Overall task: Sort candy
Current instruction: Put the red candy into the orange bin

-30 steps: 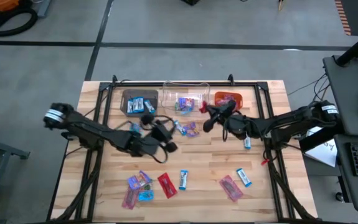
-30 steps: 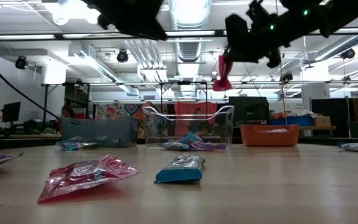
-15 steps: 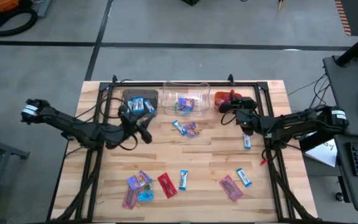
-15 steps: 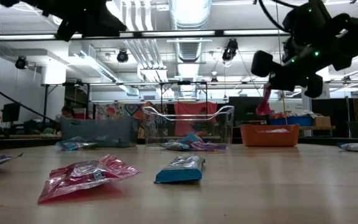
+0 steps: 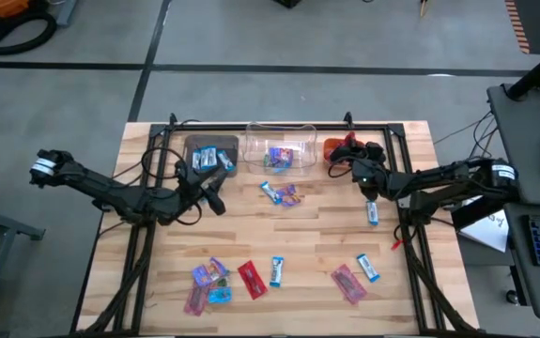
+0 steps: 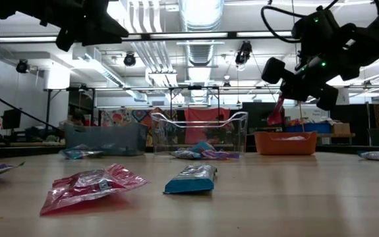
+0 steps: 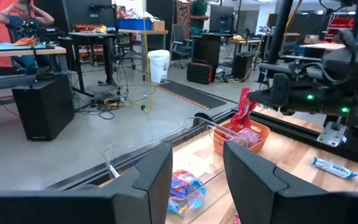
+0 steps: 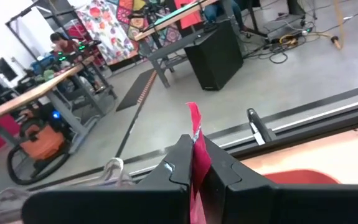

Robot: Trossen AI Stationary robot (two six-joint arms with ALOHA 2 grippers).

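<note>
A red-wrapped candy is pinched between the closed fingers of the right end effector, which is held above the orange bin at about one o'clock on the counter. In the low view the wrapper is seen hanging from the end effector, clear of the bin's rim. For the drop to be done well, the end effector is best centred over the bin's opening and lowered close to the rim before the fingers are parted, since so light a wrapper may flutter or cling to one finger.

The left end effector is held partly open and empty, at about eleven o'clock near the brown bin; its fingers are seen apart with nothing between them.

Other candies lie loose: a blue-and-white one and a purple one near the centre, below the clear bin, and a cluster at about seven o'clock.
</note>
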